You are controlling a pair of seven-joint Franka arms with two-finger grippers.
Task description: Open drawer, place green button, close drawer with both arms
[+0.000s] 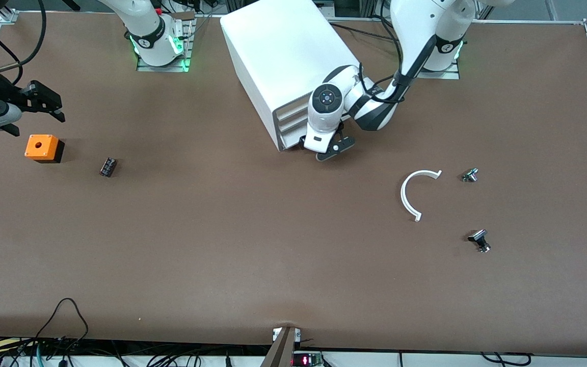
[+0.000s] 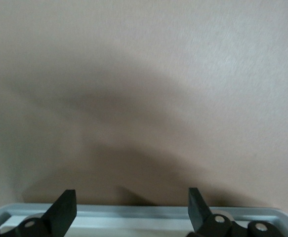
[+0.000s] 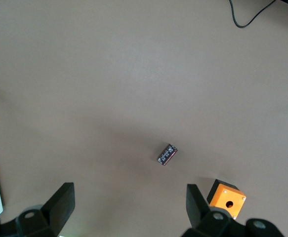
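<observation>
Right claw [image 1: 51,104]: released, fingers wide apart, holding nothing. It hangs over the table at the right arm's end and this arm waits.
Orange box [image 1: 44,148]: on the table just under the right claw, a little nearer to the front camera.
Dark small part [image 1: 108,167]: close to the orange box, toward the middle of the table. It is not touched.
Cabinet [image 1: 283,56]: a big white box with three drawers in its face. The left claw is at this face.
Drawer [image 1: 287,140]: the lowest of the three. Its white front rim [image 2: 134,211] shows between the fingers of the left claw. I judge it is almost shut, or only a little out.
Left claw [image 1: 335,148]: released, fingers spread, low at the front rim of the drawer. It grasps nothing yet.
Step in hand: opening the drawer, I think.
How to do it well: put the fingers evenly over the rim, clench firmly, and then pull straight out along the line of the drawer, slowly, because the cabinet stands turned on the table and may slide.
White curved piece [image 1: 418,193]: on the table, well apart from the left claw.
Button [image 1: 470,175]: probably the small part with a greenish top, just beside the curved piece. It is not yet picked up.
Black and silver part [image 1: 479,239]: near the button, nearer to the front camera.
</observation>
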